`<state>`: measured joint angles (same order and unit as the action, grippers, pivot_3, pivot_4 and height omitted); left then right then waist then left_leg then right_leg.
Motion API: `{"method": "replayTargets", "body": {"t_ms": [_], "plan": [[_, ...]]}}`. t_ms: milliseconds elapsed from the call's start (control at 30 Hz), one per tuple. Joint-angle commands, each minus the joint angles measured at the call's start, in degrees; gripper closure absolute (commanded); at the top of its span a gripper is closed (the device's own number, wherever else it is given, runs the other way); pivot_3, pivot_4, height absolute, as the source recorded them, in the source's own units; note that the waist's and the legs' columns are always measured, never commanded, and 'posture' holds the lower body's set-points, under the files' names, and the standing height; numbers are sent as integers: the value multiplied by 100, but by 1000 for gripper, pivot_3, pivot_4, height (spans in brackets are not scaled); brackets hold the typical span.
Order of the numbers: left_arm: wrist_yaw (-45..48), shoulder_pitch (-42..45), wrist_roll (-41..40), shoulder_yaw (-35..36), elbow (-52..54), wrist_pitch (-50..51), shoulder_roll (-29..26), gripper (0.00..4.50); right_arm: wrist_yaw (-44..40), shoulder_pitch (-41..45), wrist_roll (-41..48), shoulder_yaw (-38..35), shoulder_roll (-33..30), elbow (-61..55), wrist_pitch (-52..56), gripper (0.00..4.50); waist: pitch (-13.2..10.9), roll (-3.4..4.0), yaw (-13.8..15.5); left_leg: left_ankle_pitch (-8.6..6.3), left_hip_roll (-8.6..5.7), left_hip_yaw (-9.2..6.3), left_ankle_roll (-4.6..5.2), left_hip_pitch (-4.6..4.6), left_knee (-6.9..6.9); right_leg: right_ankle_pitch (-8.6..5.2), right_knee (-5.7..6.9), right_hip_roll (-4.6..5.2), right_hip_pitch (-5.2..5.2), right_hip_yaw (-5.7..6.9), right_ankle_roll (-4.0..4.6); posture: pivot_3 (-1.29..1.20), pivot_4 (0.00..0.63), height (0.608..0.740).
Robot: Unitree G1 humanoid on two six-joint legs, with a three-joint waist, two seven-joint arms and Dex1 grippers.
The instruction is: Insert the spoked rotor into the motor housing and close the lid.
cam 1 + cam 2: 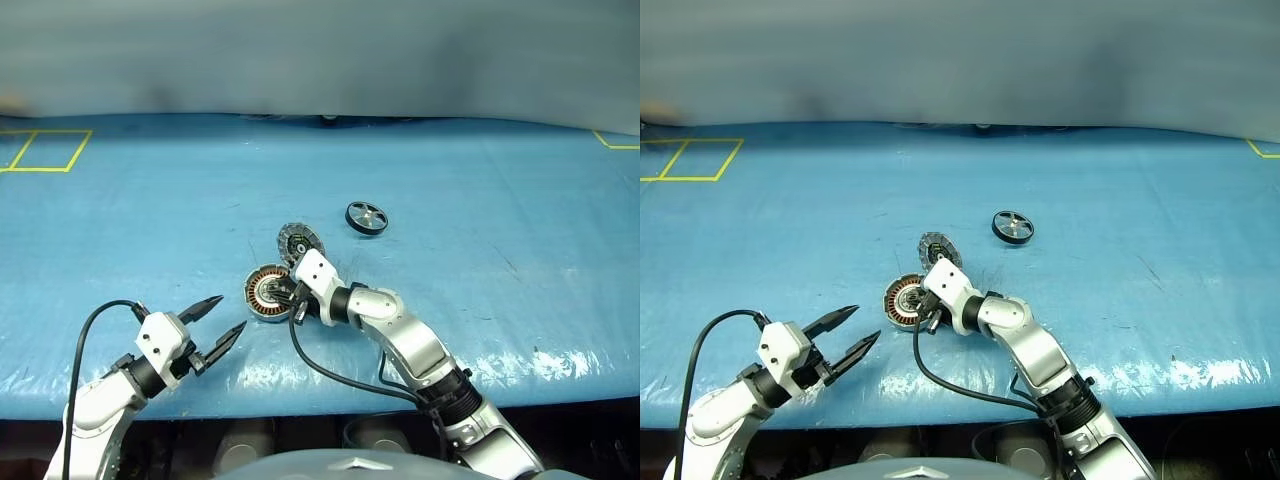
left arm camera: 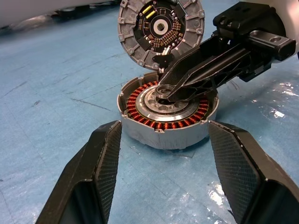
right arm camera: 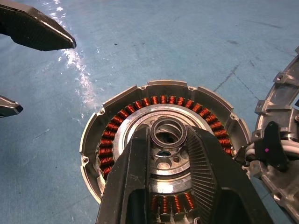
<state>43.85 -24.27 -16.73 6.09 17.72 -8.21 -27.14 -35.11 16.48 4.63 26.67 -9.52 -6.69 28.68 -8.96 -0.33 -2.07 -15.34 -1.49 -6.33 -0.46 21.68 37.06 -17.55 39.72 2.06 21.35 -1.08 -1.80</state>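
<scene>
The motor housing [image 1: 262, 296] lies open on the blue table, its copper windings [image 3: 140, 100] ringing a silver hub. Its lid [image 2: 161, 28] stands tilted up behind it, ribbed inner face showing. My right gripper [image 3: 168, 133] is over the hub, part open around a small silver ring [image 2: 162, 90] at the hub's centre. The spoked rotor [image 1: 367, 217], black-rimmed with silver spokes, lies flat on the table beyond and to the right of the housing. My left gripper [image 1: 231, 312] hovers open just left of the housing, pointing at it, with nothing between its fingers.
Yellow tape lines [image 1: 45, 150] mark the far left of the blue table cover. The table's front edge [image 1: 300, 405] runs close under both arms. A black cable [image 1: 330, 375] trails from the right wrist.
</scene>
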Motion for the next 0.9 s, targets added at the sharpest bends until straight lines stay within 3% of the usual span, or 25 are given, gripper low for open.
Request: {"method": "replayTargets", "body": {"t_ms": [33,400,500,900], "plan": [[1,-15,-35,-22,78,-114,13,1391,-40,58,8,1,16,-76,-77,3714,0,0,-1,0,0,0,0,0,0,0,0,0,0,0,0,0,150,740],[-20,5,13,-29,31,-118,-7,1391,-164,20,73,28,-8,-121,-42,3714,0,0,0,0,0,0,0,0,0,0,0,0,1,0,0,0,150,740],[-10,19,8,-22,9,-121,-13,1391,-89,8,39,0,37,-114,-84,2773,0,0,0,0,0,0,0,0,0,0,0,0,1,0,0,0,150,740],[6,45,29,-41,-59,-141,-16,1391,-146,-8,204,-79,108,-216,-123,2773,0,1,-1,0,0,0,0,0,-2,0,0,0,3,0,0,0,150,740]]}}
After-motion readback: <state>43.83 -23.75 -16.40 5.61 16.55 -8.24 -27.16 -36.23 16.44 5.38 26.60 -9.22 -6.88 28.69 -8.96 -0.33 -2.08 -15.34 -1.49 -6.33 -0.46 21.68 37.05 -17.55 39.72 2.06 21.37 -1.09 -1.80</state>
